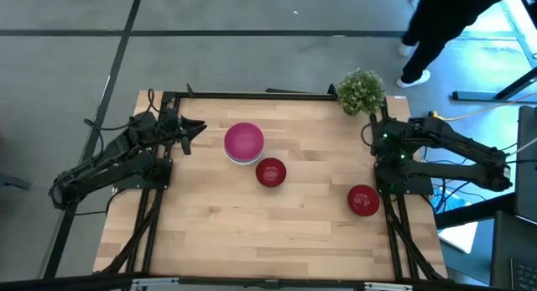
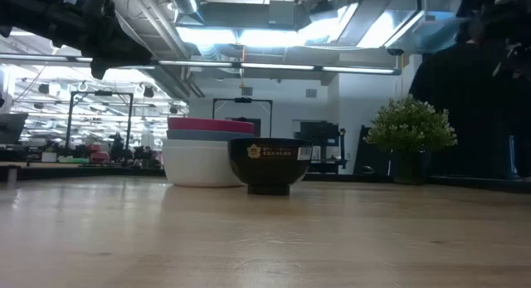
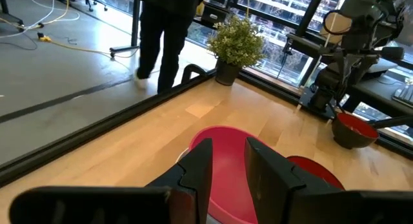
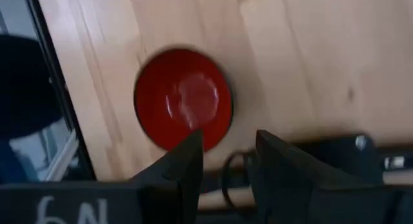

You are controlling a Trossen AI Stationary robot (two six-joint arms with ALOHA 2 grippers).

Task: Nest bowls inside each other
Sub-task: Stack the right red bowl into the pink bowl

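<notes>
A stack of bowls (image 1: 244, 143) stands on the table's far-left part, magenta pink on top (image 2: 211, 124), blue and white (image 2: 199, 163) below. One dark red bowl (image 1: 270, 172), black outside (image 2: 270, 165), sits on the table just right of and nearer than the stack. The other dark red bowl (image 1: 363, 200) sits near the right edge. My left gripper (image 1: 200, 127) (image 3: 229, 162) hovers open, left of the stack and pointing at it. My right gripper (image 4: 226, 153) is open above the right edge, looking down on the second red bowl (image 4: 182, 106). A second white bowl does not show.
A small green potted plant (image 1: 362, 90) stands at the far-right corner. A black frame (image 1: 252, 95) runs along the table's far edge. A person (image 1: 445, 27) walks on the floor beyond that corner. Bare wood (image 1: 252, 232) covers the near half.
</notes>
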